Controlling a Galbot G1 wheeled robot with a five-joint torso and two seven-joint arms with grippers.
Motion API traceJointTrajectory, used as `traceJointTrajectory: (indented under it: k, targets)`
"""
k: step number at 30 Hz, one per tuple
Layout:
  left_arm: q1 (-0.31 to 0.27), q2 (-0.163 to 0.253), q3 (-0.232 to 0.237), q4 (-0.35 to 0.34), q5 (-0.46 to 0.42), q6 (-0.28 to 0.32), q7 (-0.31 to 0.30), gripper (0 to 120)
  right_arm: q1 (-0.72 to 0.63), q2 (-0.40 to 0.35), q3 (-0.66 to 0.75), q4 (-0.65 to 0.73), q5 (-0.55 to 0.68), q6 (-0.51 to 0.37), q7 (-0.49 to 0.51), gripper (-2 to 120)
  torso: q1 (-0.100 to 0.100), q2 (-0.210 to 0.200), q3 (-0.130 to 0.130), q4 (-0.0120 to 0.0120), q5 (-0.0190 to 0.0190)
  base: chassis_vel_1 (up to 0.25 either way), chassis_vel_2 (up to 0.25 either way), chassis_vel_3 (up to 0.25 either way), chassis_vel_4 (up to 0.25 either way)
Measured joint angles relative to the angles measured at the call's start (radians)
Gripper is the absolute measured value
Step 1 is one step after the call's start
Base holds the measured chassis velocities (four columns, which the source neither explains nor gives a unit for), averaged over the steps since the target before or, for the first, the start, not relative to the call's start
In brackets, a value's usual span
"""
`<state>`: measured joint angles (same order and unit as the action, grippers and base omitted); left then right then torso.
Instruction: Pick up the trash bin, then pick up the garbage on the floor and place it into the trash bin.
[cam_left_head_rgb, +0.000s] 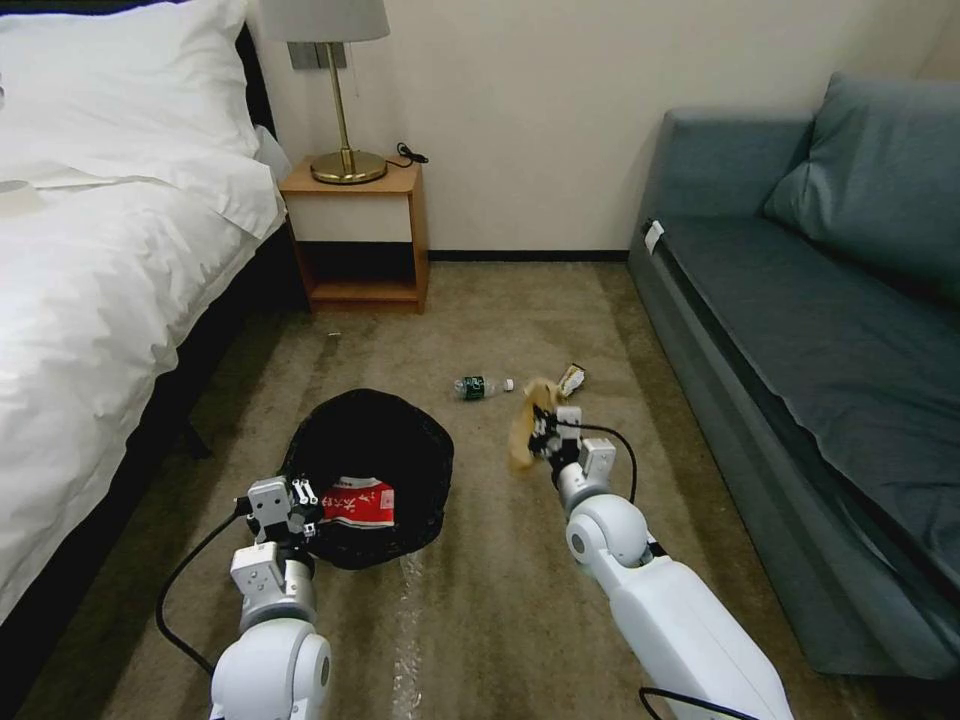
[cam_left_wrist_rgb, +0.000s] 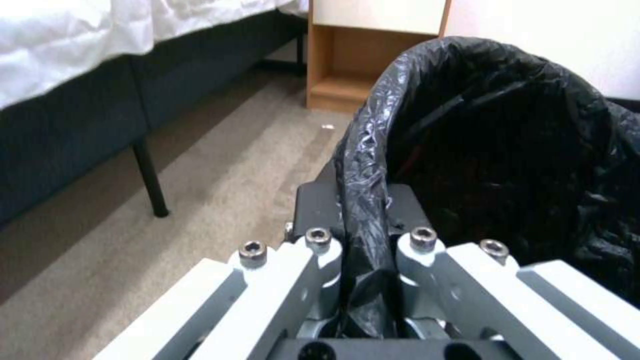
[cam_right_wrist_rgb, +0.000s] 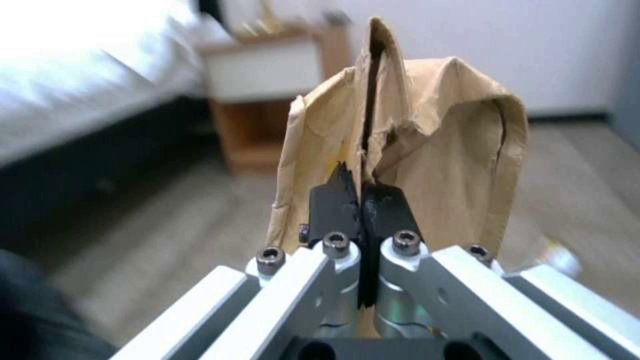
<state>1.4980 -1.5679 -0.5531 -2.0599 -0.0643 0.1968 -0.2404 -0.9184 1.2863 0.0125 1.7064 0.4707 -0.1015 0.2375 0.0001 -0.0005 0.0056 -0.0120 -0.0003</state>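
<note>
The bin (cam_left_head_rgb: 372, 478) was in front of the robot, near the bed (cam_left_head_rgb: 110, 300), tipped so its mouth faced up and toward the head camera. The left gripper (cam_left_head_rgb: 305, 497) pinched its rim, likely to keep it ready for the trash. A red carton (cam_left_head_rgb: 360, 503) already lay inside. The right gripper (cam_left_head_rgb: 537, 424) held the paper bag (cam_left_head_rgb: 522, 432) up off the carpet (cam_left_head_rgb: 480, 600), to the right of the bin. A bottle (cam_left_head_rgb: 480, 386) and a wrapper (cam_left_head_rgb: 571, 379) lay on the floor farther off.

From the left wrist, the left gripper (cam_left_wrist_rgb: 365, 235) was closed tight on the bin's (cam_left_wrist_rgb: 507, 165) black liner, so the bin could not slip.

From the right wrist, the right gripper (cam_right_wrist_rgb: 361, 205) was closed on the paper bag (cam_right_wrist_rgb: 427, 160), which stood up tall between its fingers. I think it was on its way to the bin.
</note>
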Motion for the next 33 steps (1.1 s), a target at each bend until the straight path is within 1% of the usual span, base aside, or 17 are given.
traceJointTrajectory:
  k: [1, 4, 8, 9, 12, 14, 15, 17, 20, 27, 28, 29, 30, 31, 32, 33]
  targets:
    - [0.0, 0.0, 0.0, 0.0, 0.0, 0.0, 0.0, 4, 0.0, 0.0, 0.0, 0.0, 0.0, 0.0, 0.0, 0, 0.0, 0.0, 0.0, 0.0, 0.0, 0.0, 0.0, 0.0, 0.0]
    - [-0.003, -0.009, 0.008, 0.012, 0.003, -0.003, -0.001, 4, -0.003, 0.008, -0.038, 0.096, -0.006, 0.002, -0.011, 0, 0.0, 0.0, 0.0, 0.0001, 0.0, 0.0, 0.0, 0.0, 0.0]
    - [-0.004, -0.012, 0.014, 0.012, 0.007, -0.003, 0.001, 4, -0.001, 0.013, -0.067, 0.124, -0.009, 0.001, -0.01, 0, 0.0, 0.0, 0.0, 0.0, -0.0001, 0.0, 0.0, 0.0, 0.0]
    - [-0.008, -0.011, 0.014, 0.013, 0.008, -0.003, 0.001, 4, 0.001, 0.015, -0.092, 0.141, -0.008, -0.002, -0.006, 0, 0.0, 0.0, 0.0, -0.0001, 0.0, 0.0, 0.0, 0.0, 0.0]
    - [-0.01, -0.01, 0.014, 0.013, 0.009, -0.003, 0.001, 4, 0.002, 0.015, -0.105, 0.147, -0.008, -0.003, -0.004, 0, 0.0, 0.0, 0.0, -0.0001, 0.0, 0.0, 0.0, 0.0, 0.0]
    - [-0.02, -0.01, 0.014, 0.015, 0.014, 0.002, 0.0, 4, 0.012, 0.027, -0.178, 0.15, -0.017, 0.006, -0.007, 0, 0.0, 0.0, 0.0, 0.0, 0.0001, 0.0, 0.0, 0.0, 0.0]
    - [-0.02, -0.01, 0.014, 0.015, 0.014, 0.002, 0.0, 4, 0.012, 0.027, -0.178, 0.15, -0.017, 0.006, -0.007, 0, 0.0, 0.0, 0.0, 0.0, 0.0001, 0.0, 0.0, 0.0, 0.0]
    - [-0.022, -0.017, 0.02, 0.015, 0.021, 0.003, 0.0, 4, 0.019, 0.035, -0.212, 0.133, -0.049, 0.011, -0.009, 0, 0.0, 0.0, 0.0, 0.0001, 0.0001, 0.0, 0.0, 0.0, 0.0]
    - [-0.022, -0.026, 0.025, 0.014, 0.026, 0.003, 0.0, 4, 0.02, 0.039, -0.242, 0.125, -0.066, 0.011, -0.01, 0, 0.0, 0.0, 0.0, 0.0, 0.0, 0.0, 0.0, 0.0, 0.0]
    - [-0.023, -0.039, 0.037, 0.016, 0.036, 0.003, 0.0, 4, -0.006, 0.046, -0.264, 0.098, -0.12, 0.017, -0.031, 0, 0.0, 0.0, 0.0, 0.0, 0.0001, 0.0, 0.0, 0.0, 0.0]
    - [-0.024, -0.04, 0.038, 0.016, 0.037, 0.003, 0.0, 4, -0.013, 0.043, -0.264, 0.095, -0.132, 0.017, -0.04, 2, 0.0, 0.0, 0.0, -0.0001, 0.0001, 0.0, 0.0, 0.0, 0.0]
    - [-0.024, -0.04, 0.038, 0.018, 0.038, 0.003, 0.0, 4, -0.019, 0.039, -0.262, 0.093, -0.142, 0.018, -0.048, 7, 0.0, 0.0, 0.0, -0.0001, 0.0001, 0.0, 0.0, 0.0, 0.0]
    - [-0.024, -0.04, 0.038, 0.018, 0.038, 0.003, 0.0, 4, -0.019, 0.039, -0.262, 0.093, -0.142, 0.018, -0.048, 7, 0.0, 0.0, 0.0, -0.0001, 0.0001, 0.0, 0.0, 0.0, 0.0]
    - [-0.025, -0.04, 0.038, 0.019, 0.038, 0.003, 0.0, 4, -0.023, 0.036, -0.261, 0.092, -0.146, 0.019, -0.053, 13, 0.0, 0.0, 0.0, 0.0, 0.0001, 0.0, 0.0, 0.0, 0.0]
    - [-0.025, -0.04, 0.038, 0.019, 0.038, 0.003, 0.0, 4, -0.023, 0.036, -0.261, 0.092, -0.146, 0.019, -0.053, 13, 0.0, 0.0, 0.0, 0.0, 0.0001, 0.0, 0.0, 0.0, 0.0]
    - [-0.027, -0.04, 0.039, 0.021, 0.038, 0.003, 0.0, 4, -0.026, 0.035, -0.26, 0.091, -0.149, 0.019, -0.057, 19, 0.0, 0.0, 0.0, 0.0, 0.0001, 0.0, 0.0, 0.0, 0.0]
